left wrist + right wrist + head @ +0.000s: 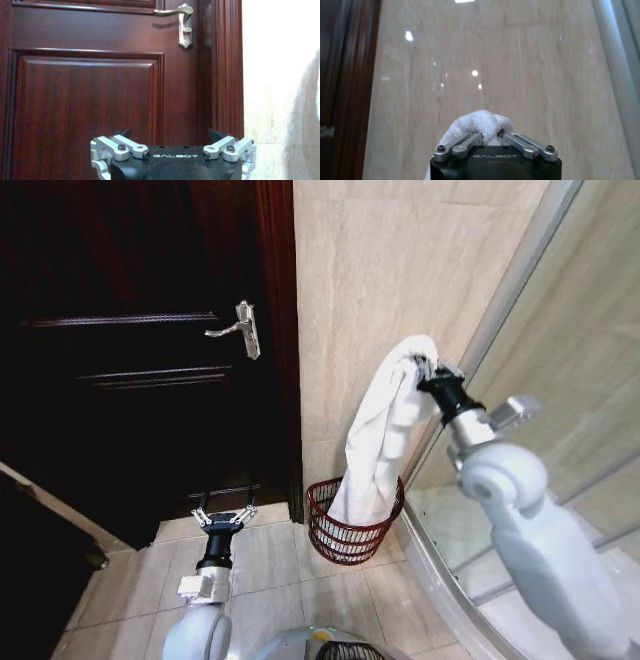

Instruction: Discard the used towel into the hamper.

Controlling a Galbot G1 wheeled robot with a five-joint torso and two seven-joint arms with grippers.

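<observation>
One towel, one hamper, one door — two hands: left hand, right hand.

Towel foot hidden inside the hamper, lower centre. Right claw tips buried in cloth. Left claw fingertips in full view.

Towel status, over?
Right pincer shut on towel, lower end hanging into hamper. Left pincer open, parked low by door. Nothing in the way.

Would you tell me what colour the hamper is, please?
Dark red-brown wire mesh; the hamper shows best in the head view.
</observation>
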